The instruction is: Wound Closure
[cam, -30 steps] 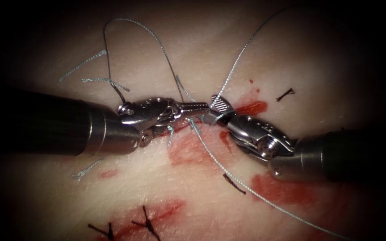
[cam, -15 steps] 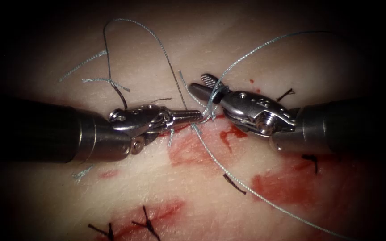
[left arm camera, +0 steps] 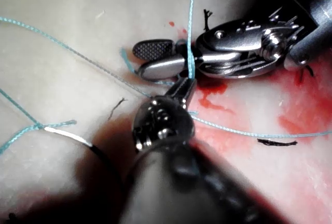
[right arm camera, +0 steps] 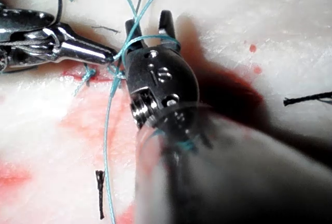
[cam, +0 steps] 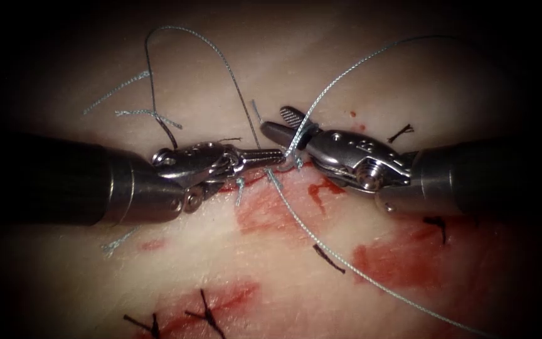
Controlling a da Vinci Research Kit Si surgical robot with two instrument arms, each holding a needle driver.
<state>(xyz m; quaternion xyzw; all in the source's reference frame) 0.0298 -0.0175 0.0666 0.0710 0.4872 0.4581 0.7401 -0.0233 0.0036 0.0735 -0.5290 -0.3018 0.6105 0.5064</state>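
Left end effector: jaws clenched on the thread at the cut; shaft lies roughly level, entering from the endoscope view's left, tip pointing right. Also seen in the left wrist view and the right wrist view.
Right end effector: jaws released and parted, holding nothing; thread runs between and around the jaws. Tip points left, just above the left tool's tip. Also seen at and.
Thread: one strand rises from the tool tips toward the upper right; a second strand runs from the cut down to the lower right across the tissue; a loop arcs over the left side of the cut.
Needle: dark curved body lying left of the cut, behind the left tool's wrist; held by neither tool. Whether its tip is in the tissue cannot be told.
Surroundings: pale cut ends of thread left of the cut; dark stitches at the lower edge; dark thread scraps right of the cut.
Red fluid: patches below and right of the cut.
Obstruction: tool wrists cover most of the cut line.
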